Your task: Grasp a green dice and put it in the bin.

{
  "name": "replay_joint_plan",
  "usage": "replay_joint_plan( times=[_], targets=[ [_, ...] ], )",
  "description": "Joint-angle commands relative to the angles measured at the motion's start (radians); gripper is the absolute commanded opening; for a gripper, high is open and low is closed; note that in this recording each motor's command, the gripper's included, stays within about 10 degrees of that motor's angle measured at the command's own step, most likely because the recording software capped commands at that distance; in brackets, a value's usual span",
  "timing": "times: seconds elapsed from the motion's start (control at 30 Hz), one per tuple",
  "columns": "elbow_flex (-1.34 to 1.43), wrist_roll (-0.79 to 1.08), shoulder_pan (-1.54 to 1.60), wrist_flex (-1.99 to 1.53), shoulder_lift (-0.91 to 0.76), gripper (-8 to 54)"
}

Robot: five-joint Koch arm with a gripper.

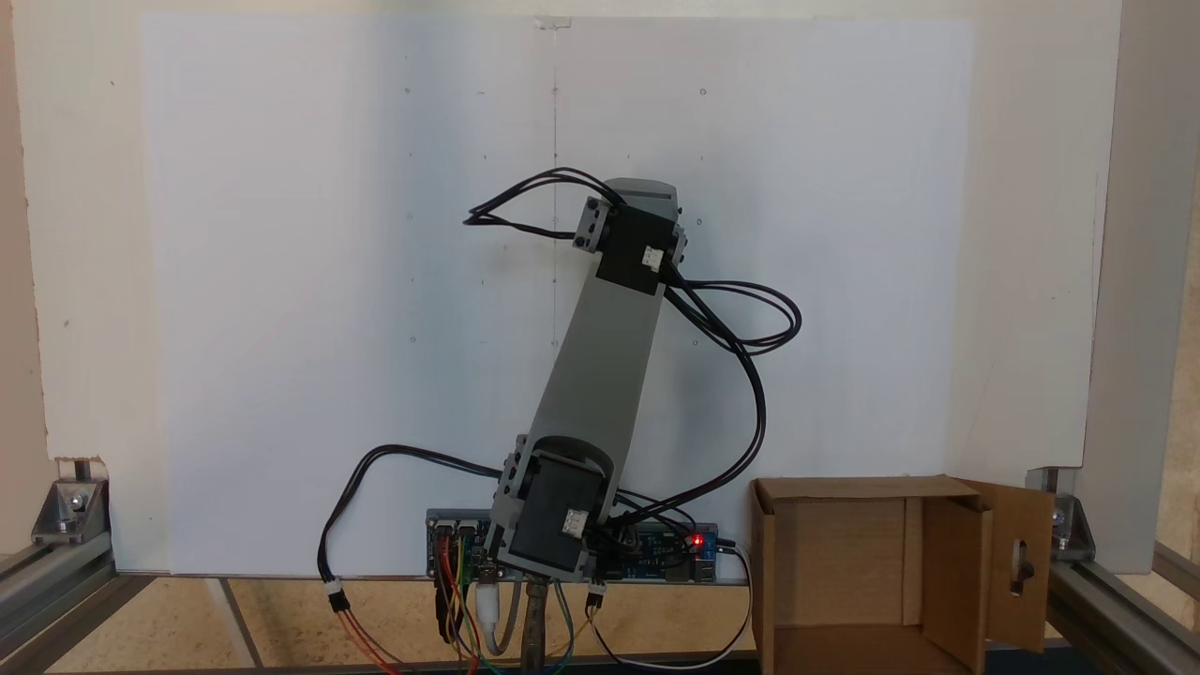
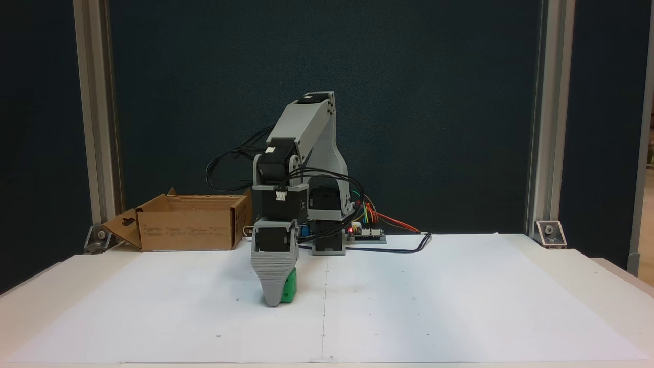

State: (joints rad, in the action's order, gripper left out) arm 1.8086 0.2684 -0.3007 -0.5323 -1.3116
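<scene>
Down on the white paper (image 2: 409, 306), the gripper (image 2: 276, 299) points straight at the sheet with the dice (image 2: 289, 291) tucked against its ribbed grey jaw; only that one jaw shows, so whether it has clamped the cube cannot be told. Behind it the arm (image 2: 306, 133) folds forward from its base. Well apart, at the left of this fixed view, stands the bin (image 2: 189, 230), flaps spread out.
</scene>
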Motion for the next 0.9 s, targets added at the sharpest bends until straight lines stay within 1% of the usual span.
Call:
replay_joint_plan(
  times=[0.0,0.1,0.3,0.37,0.47,0.6,0.73,0.87],
  targets=[
    [-0.035,0.051,0.011,-0.087,-0.04,11.4],
    [-0.132,0.037,0.025,-0.26,-0.094,11.4],
    [-0.38,-0.115,0.029,-0.587,-0.206,11.4],
    [-0.443,-0.156,0.029,-0.691,-0.264,11.4],
    [-0.46,-0.169,0.029,-0.839,-0.376,11.4],
    [-0.459,-0.169,-0.044,-0.839,-0.442,11.4],
    [-0.459,-0.169,-0.104,-0.834,-0.462,11.4],
    [-0.46,-0.147,-0.29,-0.779,-0.469,11.4]
  ],
)
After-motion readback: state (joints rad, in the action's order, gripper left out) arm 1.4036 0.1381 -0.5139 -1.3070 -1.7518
